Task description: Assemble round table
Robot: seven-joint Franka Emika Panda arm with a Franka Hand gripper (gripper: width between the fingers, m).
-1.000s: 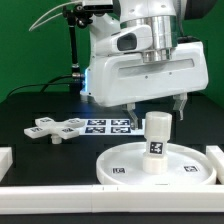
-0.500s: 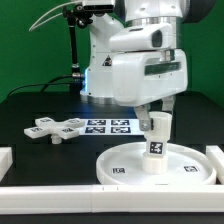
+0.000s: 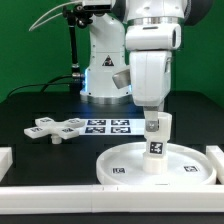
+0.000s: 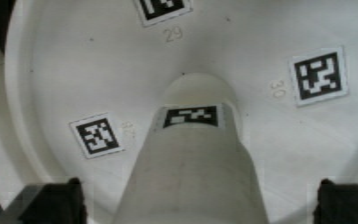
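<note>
The large rimmed disc (image 3: 120, 171) lies on the black surface at the front, and it fills the wrist view (image 4: 87, 80). The short cylindrical post (image 3: 155, 141) stands upright on its central hub, with a tag on its side (image 4: 194, 116). My gripper (image 3: 152, 112) straddles the post's upper part, seen edge-on. In the wrist view the gripper (image 4: 197, 202) is open, with its dark fingers (image 4: 55, 200) on either side of the post and a gap to each side. The flat lobed cross piece (image 3: 55, 128) lies at the exterior view's left.
The marker board (image 3: 108, 125) lies behind the disc, beside the cross piece. White rails edge the surface at the front (image 3: 100, 196), the left (image 3: 6, 158) and the right (image 3: 215, 156). The robot base (image 3: 100, 70) stands behind.
The wrist has turned about its vertical axis from broadside to edge-on and settled over the post. The fingers now straddle the post. The parts have not moved.
</note>
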